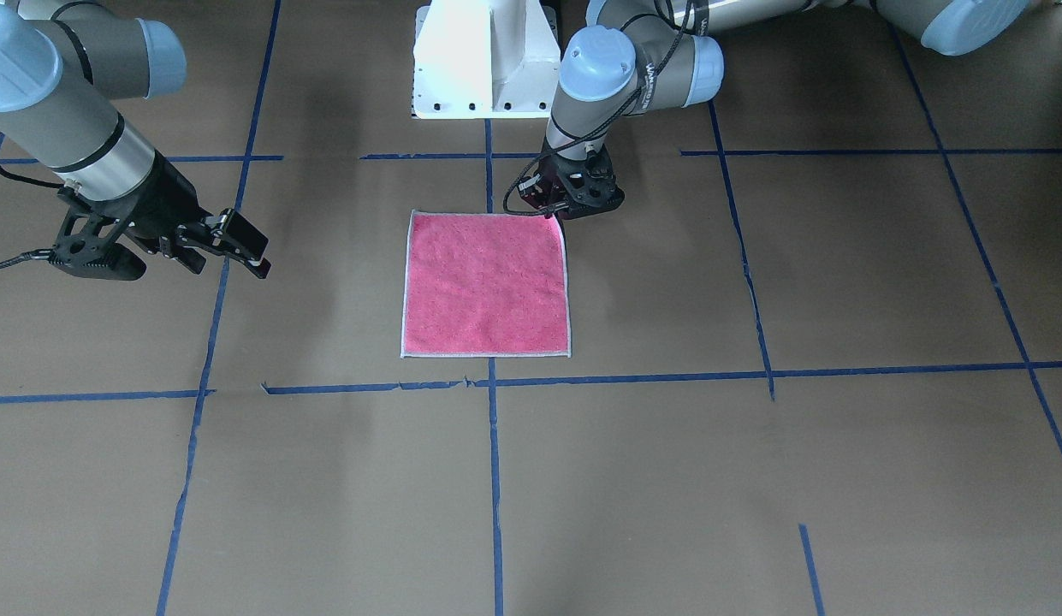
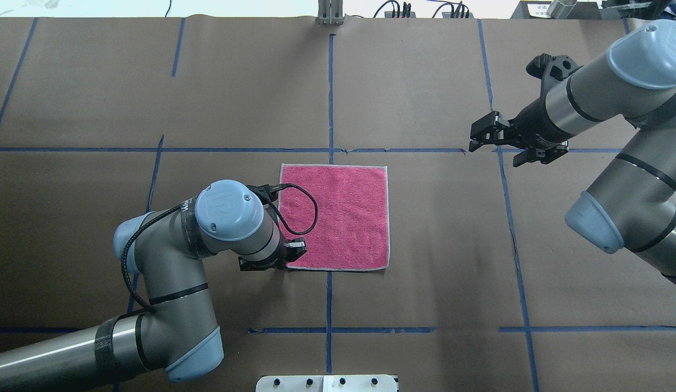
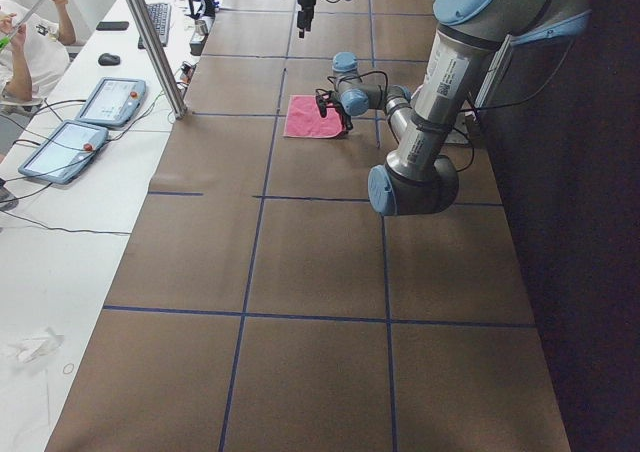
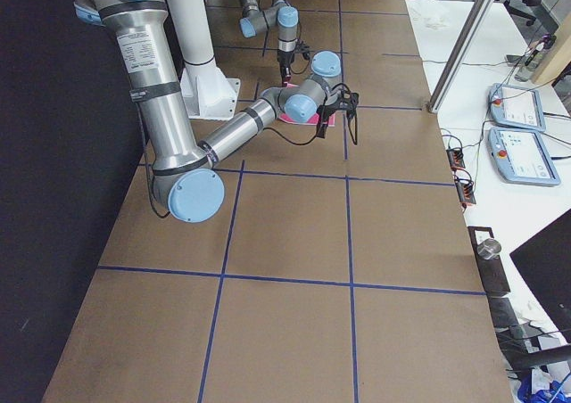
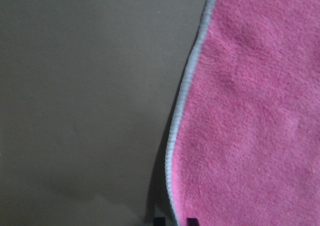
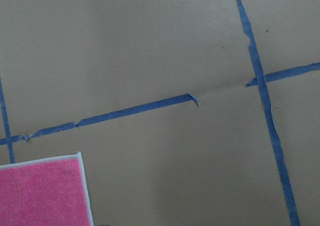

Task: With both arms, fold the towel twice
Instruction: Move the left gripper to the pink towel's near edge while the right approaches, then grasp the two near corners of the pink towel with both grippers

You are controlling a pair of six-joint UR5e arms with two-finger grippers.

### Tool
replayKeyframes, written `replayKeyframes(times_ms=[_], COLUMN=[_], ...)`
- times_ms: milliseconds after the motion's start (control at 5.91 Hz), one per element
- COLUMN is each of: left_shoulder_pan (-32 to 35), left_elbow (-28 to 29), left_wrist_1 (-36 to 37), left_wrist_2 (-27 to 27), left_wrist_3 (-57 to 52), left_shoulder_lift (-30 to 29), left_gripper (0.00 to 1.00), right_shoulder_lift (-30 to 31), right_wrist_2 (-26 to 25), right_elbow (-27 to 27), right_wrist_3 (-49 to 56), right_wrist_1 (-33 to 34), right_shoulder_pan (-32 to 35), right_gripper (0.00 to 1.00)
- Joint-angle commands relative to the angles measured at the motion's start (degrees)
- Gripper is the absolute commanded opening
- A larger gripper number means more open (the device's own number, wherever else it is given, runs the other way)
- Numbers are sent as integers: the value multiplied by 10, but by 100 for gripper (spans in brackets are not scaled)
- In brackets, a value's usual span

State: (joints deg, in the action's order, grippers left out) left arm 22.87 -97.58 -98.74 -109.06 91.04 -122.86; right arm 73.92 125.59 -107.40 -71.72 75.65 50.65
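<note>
Towel point(image 2: 338, 215) lies flat, pink face up, about mid-table, a little nearer the robot's edge than the far edge. Whitish border shows all round; no fold made yet.

Left gripper point(image 2: 287, 256) is down at the towel's corner nearest the robot, on the left-end side. Fingers are narrow with the border between them. The left wrist view shows the edge lifting there, shadow beneath, so I judge it pinched. Likely purpose: raise this corner to start the first fold.

Right gripper point(image 2: 498, 144) hangs well apart from the towel, toward the table's point(image 2: 425, 81) right end, fingers spread wide, holding nothing. Probably waiting to take the matching corner.

Orientation: the cloth is square, so no true long axis; its sides run parallel to the table edges and the blue tape lines point(image 2: 329, 98).
</note>
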Motion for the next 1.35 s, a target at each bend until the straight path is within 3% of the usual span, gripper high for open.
replayKeyframes(times_ms=[0,338,677,1185], left_shoulder_pan=[2,9,9,9], left_elbow=[-1,-10,-10,-9], left_wrist_1=[2,3,3,3], left_wrist_2=[1,-1,-1,-1], left_wrist_3=[-2,-3,-2,-1], left_shoulder_lift=[1,-1,-2,-1], left_gripper=[5,1,1,1], right_shoulder_lift=[-1,-14,-41,-75], right_wrist_2=[-4,-45,-159,-248], right_elbow=[0,0,0,18], right_wrist_3=[-1,-56,-162,-226], right_wrist_1=[0,0,4,12], right_shoulder_pan=[-5,-55,-175,-285], right_gripper=[100,100,100,97])
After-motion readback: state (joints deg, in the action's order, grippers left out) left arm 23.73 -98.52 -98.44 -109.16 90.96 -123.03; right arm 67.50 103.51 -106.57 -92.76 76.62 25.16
